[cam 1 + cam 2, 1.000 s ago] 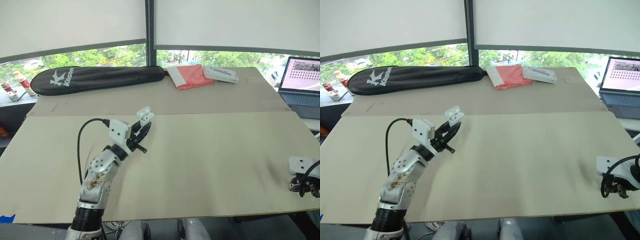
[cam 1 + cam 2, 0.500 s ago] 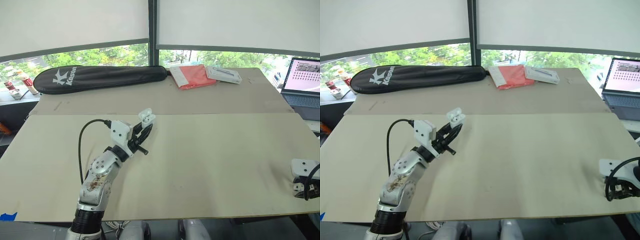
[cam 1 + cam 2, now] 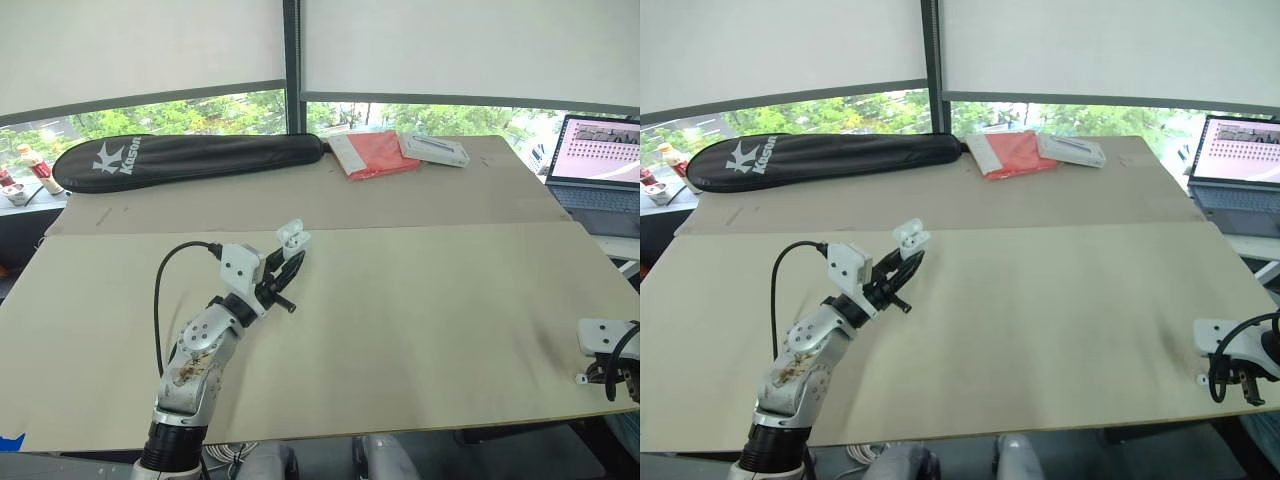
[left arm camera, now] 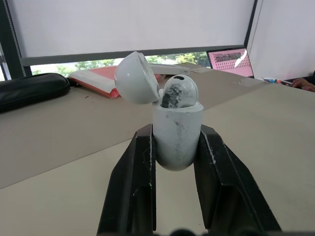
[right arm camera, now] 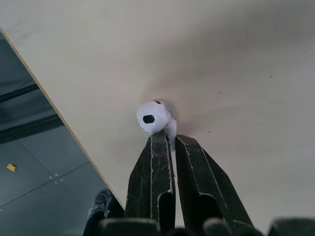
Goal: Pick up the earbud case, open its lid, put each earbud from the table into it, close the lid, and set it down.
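A pale wooden table (image 3: 420, 320) stands before a row of windows with the blinds half down and green trees behind. At the back left lies a long black racket bag (image 3: 190, 157). Beside its right end is a red folder (image 3: 375, 153), then a flat white box (image 3: 435, 150). An open laptop (image 3: 600, 160) sits off the far right corner.

On the left, the left gripper (image 4: 177, 135) is raised over the table and clamped on the lower body of the white earbud case (image 4: 177, 142), one finger on each side. The case stands roughly upright, tipped a little away from the robot. Its lid (image 4: 135, 78) is swung back on the hinge, and one earbud (image 4: 179, 92) already sits in the mouth. The free socket cannot be made out.

The middle of the table is bare, so nothing stands between the two arms.

Far to the right, near the front edge, the right gripper (image 5: 166, 140) has its fingers drawn close together, pinching the stem of the second earbud (image 5: 153, 117). The bud's round head sticks out past the fingertips. Whether it touches the table or is just above it cannot be told.

The move turns on the wide gap: the held bud is well to the right of the open case. It likely needs to be carried left and turned stem down, as the pinch hides most of the stem.
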